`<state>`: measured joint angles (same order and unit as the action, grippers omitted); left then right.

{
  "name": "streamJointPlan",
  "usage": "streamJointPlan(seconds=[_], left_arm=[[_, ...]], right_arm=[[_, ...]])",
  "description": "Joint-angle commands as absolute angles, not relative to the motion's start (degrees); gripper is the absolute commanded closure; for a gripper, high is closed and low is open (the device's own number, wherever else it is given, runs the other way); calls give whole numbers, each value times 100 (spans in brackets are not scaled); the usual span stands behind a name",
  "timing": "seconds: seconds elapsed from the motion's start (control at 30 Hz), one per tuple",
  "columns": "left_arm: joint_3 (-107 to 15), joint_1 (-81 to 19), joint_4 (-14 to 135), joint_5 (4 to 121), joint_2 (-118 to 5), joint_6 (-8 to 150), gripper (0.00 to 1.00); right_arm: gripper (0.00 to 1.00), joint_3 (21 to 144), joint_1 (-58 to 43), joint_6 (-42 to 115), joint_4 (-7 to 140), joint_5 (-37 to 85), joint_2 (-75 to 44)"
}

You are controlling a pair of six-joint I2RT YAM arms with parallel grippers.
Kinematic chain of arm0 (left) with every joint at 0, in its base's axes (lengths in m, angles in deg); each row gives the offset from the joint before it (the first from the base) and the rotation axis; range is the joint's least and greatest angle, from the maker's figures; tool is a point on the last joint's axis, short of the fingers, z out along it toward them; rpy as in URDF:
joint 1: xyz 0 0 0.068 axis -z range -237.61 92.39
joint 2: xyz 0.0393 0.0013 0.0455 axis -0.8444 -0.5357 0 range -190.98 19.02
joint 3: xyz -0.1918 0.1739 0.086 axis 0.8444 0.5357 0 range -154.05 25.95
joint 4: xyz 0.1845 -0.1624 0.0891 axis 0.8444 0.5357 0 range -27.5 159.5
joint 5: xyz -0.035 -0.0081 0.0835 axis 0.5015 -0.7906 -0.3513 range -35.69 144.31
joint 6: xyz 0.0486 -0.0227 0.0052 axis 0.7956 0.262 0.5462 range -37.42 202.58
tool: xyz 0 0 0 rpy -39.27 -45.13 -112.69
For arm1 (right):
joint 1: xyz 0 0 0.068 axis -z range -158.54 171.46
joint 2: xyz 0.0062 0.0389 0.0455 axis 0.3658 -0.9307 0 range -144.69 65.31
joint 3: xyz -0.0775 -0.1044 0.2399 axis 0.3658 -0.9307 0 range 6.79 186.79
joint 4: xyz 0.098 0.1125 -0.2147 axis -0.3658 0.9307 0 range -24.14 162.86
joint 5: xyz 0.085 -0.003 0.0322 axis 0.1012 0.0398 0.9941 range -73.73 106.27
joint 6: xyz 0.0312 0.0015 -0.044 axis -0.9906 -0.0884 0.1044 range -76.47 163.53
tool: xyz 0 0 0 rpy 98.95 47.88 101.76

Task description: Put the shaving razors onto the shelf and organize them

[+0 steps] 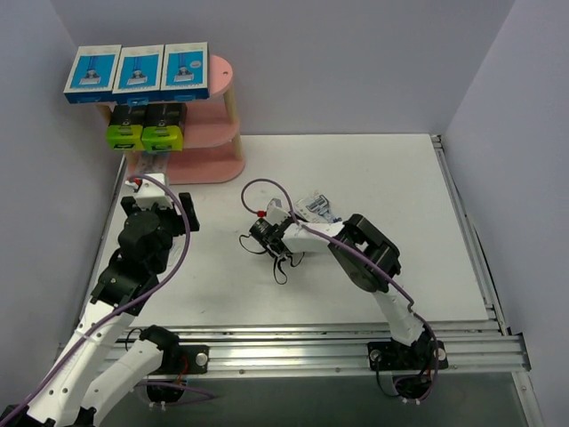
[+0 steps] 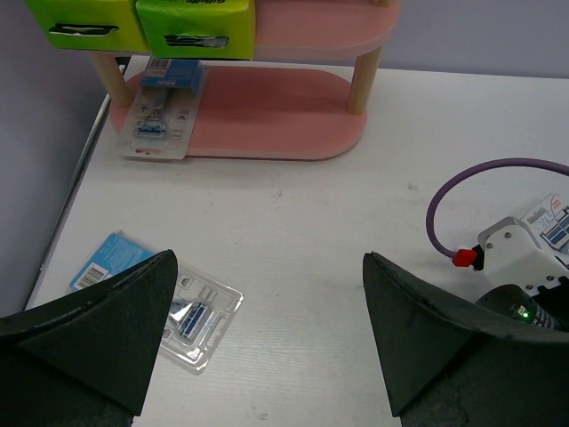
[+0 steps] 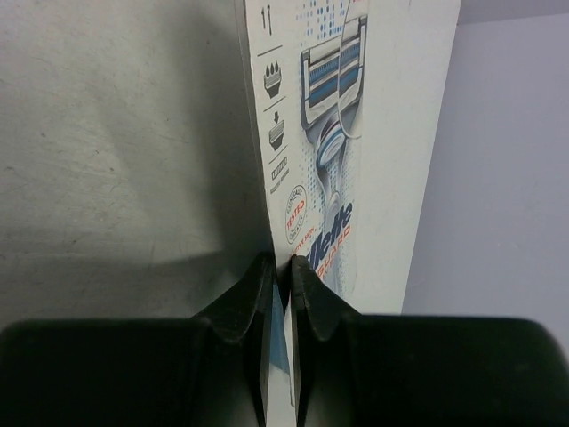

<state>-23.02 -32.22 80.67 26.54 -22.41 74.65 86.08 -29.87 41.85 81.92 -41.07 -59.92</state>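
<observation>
The pink shelf [image 1: 213,165] stands at the far left. Three blue-and-white boxes [image 1: 137,71] lie on its top board, and two black boxes with lime-green ends [image 1: 145,126] on the middle one. A clear blister pack [image 2: 162,114] lies on the bottom board [image 2: 267,111]. My left gripper [image 2: 268,267] is open and empty, in front of the shelf [image 1: 158,203]. A second blister pack [image 2: 197,313] lies on the table, partly under its left finger. My right gripper [image 3: 282,262] is shut on the card of a third blister pack [image 3: 347,133], near mid-table [image 1: 316,206].
The right arm's wrist with a purple cable [image 2: 444,191] sits right of my left gripper. Grey walls close the table at the back and both sides. A metal rail [image 1: 356,342] runs along the near edge.
</observation>
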Motion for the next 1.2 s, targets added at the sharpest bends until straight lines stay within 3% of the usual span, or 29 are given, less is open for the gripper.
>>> streamJointPlan(seconds=[0.0, 0.3, 0.53, 0.6, 0.73, 1.17], left_arm=[[-2336, -3265, 7788, 2707, -2176, 7423, 6], [-2265, -3274, 7744, 2399, -1913, 7414, 6], [-2160, -3274, 7595, 2188, -1658, 7440, 6], [-2142, -3282, 7586, 2214, -1640, 7449, 6], [-2160, -3291, 7612, 2249, -1684, 7449, 6], [-2169, -3300, 7621, 2328, -1772, 7440, 6]], right_arm=[[100, 9027, -3101, 3931, 8554, -3999, -5519], [100, 9785, -3128, 3202, 8925, -1469, -3956], [100, 9206, -2759, 2842, 8336, 1079, -3146], [100, 8854, -2548, 2745, 8020, 2226, -3032], [100, 8274, -2442, 2429, 7300, 3267, -2926], [100, 7438, -2179, 1698, 5734, 6020, -3408]])
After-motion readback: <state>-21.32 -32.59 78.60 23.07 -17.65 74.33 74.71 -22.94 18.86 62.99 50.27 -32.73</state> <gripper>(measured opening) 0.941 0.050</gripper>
